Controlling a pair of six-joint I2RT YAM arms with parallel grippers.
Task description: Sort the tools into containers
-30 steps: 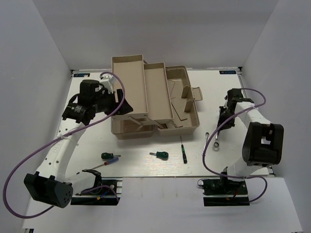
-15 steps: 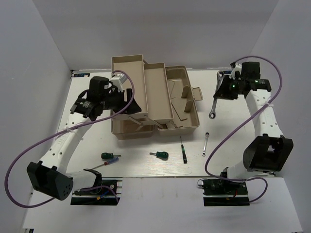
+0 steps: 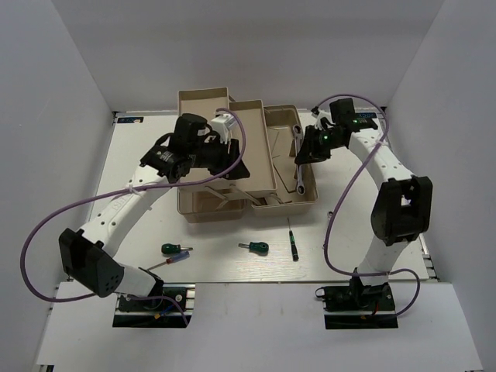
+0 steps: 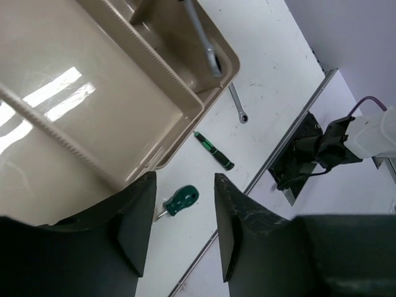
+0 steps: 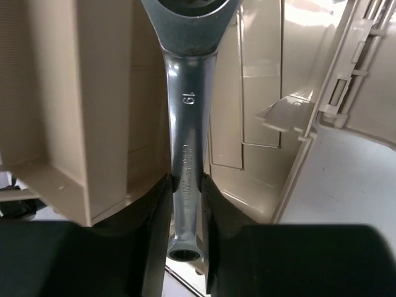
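Note:
The beige toolbox (image 3: 310,194) stands open at the back centre, its trays (image 3: 203,101) spread to the left. My right gripper (image 3: 304,149) is shut on the large silver wrench (image 3: 297,161) and holds it over the toolbox base; the right wrist view shows the wrench (image 5: 187,154) clamped between the fingers (image 5: 151,210). My left gripper (image 3: 235,165) hovers open and empty over the trays. The small wrench (image 4: 237,105) lies on the table by the toolbox corner. The blue-and-red screwdriver (image 3: 174,249), the stubby green screwdriver (image 3: 256,247) and the thin black-green screwdriver (image 3: 292,240) lie in front of the toolbox.
White walls enclose the table on three sides. The arm bases (image 3: 151,302) (image 3: 360,298) sit at the near edge. Purple cables (image 3: 333,225) loop beside each arm.
My right arm swung left with the large wrench, from right of the toolbox to over its base. My left gripper moved right, over the trays.

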